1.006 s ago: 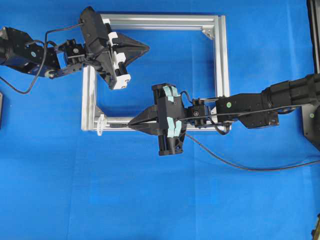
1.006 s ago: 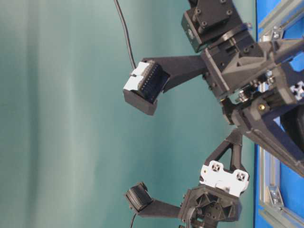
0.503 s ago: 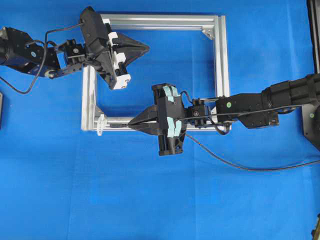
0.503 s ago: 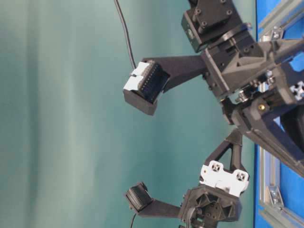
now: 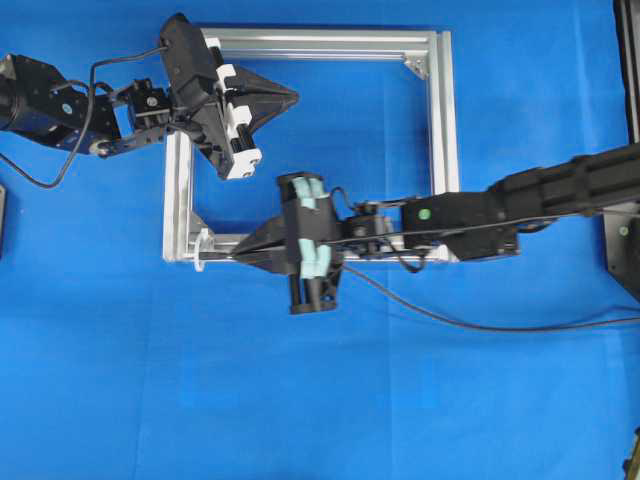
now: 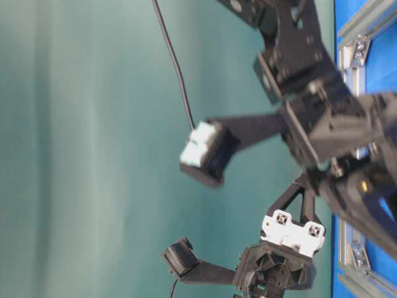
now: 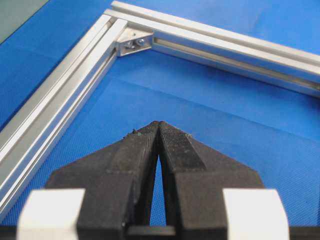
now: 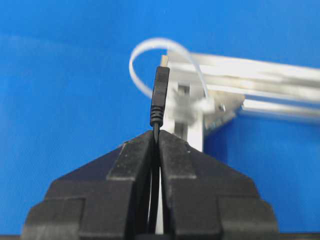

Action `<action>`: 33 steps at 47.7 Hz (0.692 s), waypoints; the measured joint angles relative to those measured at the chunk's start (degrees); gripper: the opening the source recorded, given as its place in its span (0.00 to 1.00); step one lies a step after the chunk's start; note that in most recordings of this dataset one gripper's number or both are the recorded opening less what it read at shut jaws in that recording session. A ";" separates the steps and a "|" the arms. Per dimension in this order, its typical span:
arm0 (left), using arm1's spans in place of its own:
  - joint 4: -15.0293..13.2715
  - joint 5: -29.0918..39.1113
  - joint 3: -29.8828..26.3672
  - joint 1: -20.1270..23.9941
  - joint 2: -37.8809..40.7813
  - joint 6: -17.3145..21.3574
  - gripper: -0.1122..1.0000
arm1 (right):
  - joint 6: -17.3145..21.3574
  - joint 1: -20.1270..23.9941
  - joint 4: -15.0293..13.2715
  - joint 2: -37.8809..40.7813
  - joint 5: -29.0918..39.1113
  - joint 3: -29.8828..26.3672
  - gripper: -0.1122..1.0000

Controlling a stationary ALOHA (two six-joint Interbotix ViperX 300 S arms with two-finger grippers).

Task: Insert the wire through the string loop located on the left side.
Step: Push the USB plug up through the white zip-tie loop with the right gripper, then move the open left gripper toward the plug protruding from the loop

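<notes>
A big blue mat [image 5: 300, 400] covers the whole table. It is bright blue and looks a little rough, like cloth. The light on it is even, and only soft shadows show. At the right edge of the view from above, a dark strip [image 5: 628, 70] runs down the side of the mat. A small dark thing [image 5: 2, 215] also peeks in at the left edge, but it is too cut off to tell what it is. In the view from table level, a plain blue-green wall [image 6: 80, 149] fills the space behind. It is smooth, with pale, soft bands of light across it.
</notes>
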 measured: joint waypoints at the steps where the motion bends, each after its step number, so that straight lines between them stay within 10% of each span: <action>1: 0.00 0.00 0.09 0.00 0.00 0.00 0.10 | 0.00 0.00 0.00 0.35 0.35 -0.53 0.12; 33: 0.00 0.00 0.00 0.00 0.00 -0.09 0.10 | -0.26 -0.44 0.00 4.13 2.81 -6.33 0.12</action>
